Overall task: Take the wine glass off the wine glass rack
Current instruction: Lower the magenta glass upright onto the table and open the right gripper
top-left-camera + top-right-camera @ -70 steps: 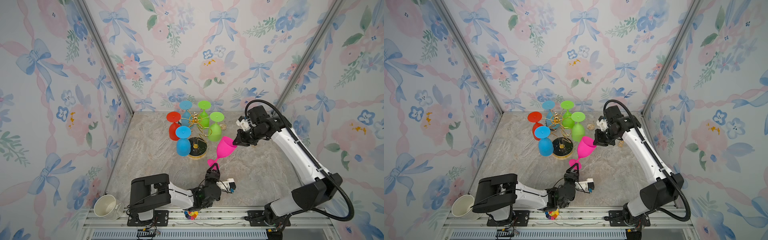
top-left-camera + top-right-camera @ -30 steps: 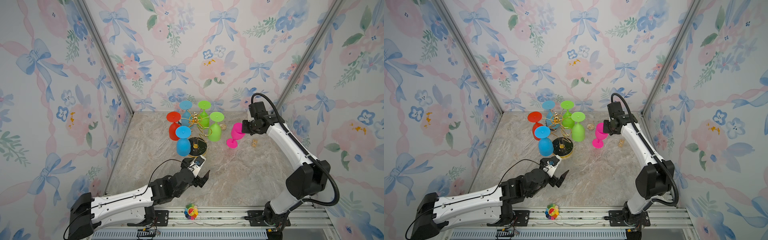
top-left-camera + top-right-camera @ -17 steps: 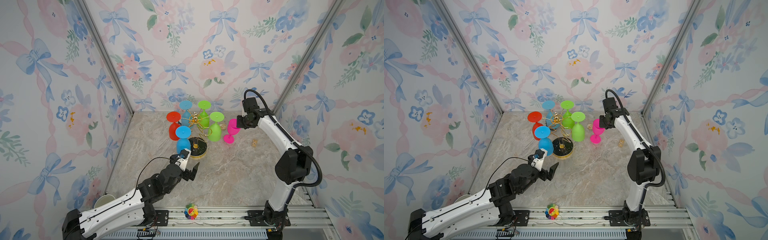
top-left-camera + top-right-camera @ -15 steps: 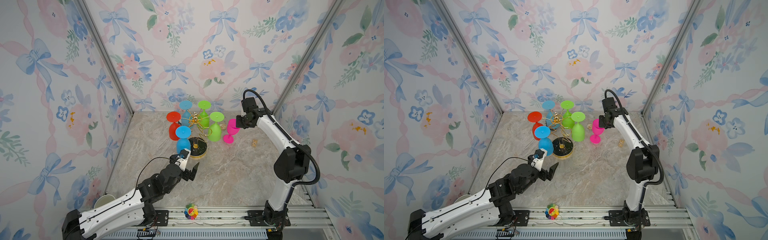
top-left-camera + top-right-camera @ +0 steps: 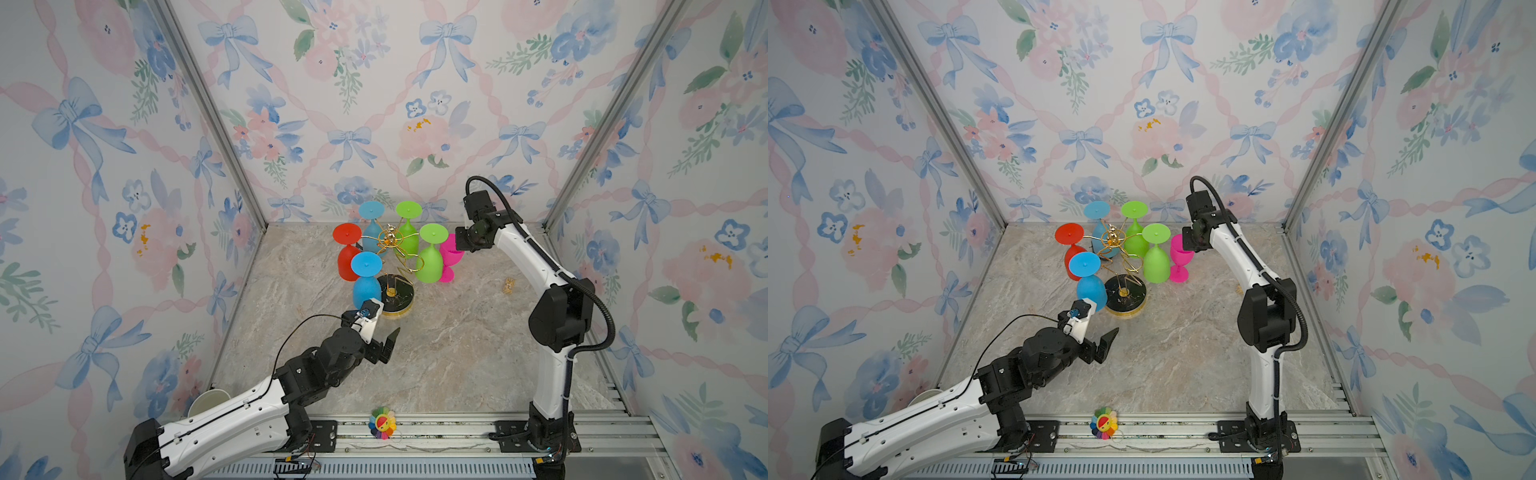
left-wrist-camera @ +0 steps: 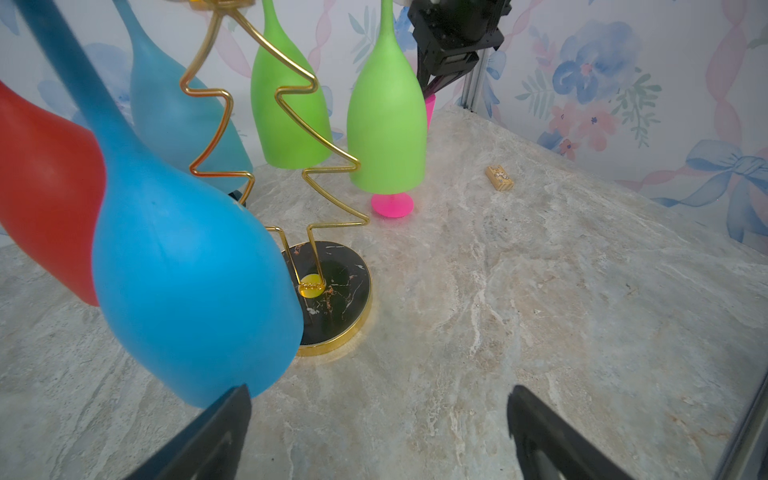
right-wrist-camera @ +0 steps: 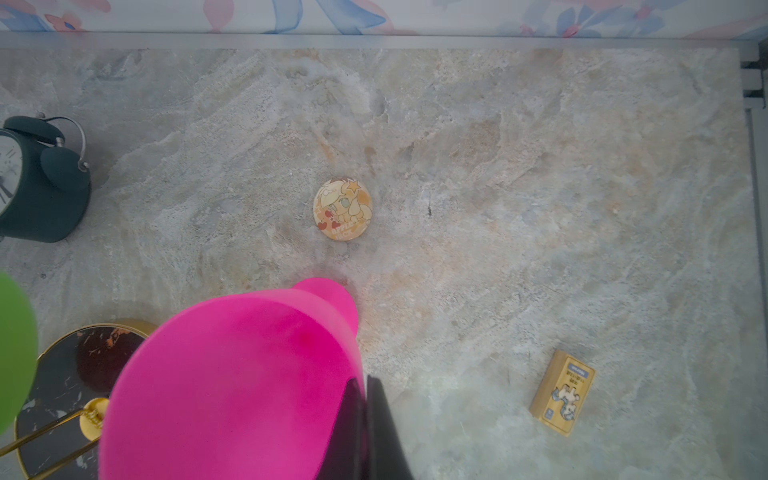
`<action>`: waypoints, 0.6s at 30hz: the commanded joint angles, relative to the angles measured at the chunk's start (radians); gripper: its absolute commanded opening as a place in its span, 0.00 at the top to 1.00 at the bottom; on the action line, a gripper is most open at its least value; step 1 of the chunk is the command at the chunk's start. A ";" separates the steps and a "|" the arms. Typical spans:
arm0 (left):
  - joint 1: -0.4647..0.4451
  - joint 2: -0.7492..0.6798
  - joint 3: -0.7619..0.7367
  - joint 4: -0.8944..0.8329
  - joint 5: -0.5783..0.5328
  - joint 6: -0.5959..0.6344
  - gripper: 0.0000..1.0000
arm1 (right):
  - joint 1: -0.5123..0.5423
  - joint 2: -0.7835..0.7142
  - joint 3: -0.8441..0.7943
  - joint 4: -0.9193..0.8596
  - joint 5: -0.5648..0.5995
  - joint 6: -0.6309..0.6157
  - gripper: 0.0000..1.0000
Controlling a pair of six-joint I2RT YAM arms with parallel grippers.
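Both right gripper (image 5: 1185,246) jaws pinch the pink wine glass (image 5: 1179,254) rim, glass upright beside the wine glass rack (image 5: 1125,298), so better open slowly; left gripper (image 6: 380,399) jaws spread, blue wine glass (image 6: 187,291) just ahead.

The wine glass rack (image 6: 332,291) was thin gold wire, shiny like polished metal, on a glossy black marbled base with a bright gold rim. The pink wine glass (image 7: 232,386), the blue glass (image 6: 187,291) and the green glass (image 6: 388,124) looked like smooth matt plastic, the pink one slightly see-through. The counter (image 6: 540,311) had a dull, stone-veined finish, and the walls (image 5: 374,83) a flat printed floral covering.
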 commanded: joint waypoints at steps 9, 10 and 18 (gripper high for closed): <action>0.006 -0.017 -0.012 -0.007 0.013 -0.008 0.02 | 0.011 0.044 0.067 -0.058 0.038 -0.015 1.00; 0.006 -0.017 -0.011 -0.007 0.014 -0.008 0.02 | 0.011 0.046 0.068 -0.056 0.041 -0.017 1.00; 0.006 -0.024 -0.012 -0.008 0.020 -0.008 0.02 | 0.006 0.048 0.067 -0.057 0.040 -0.016 0.89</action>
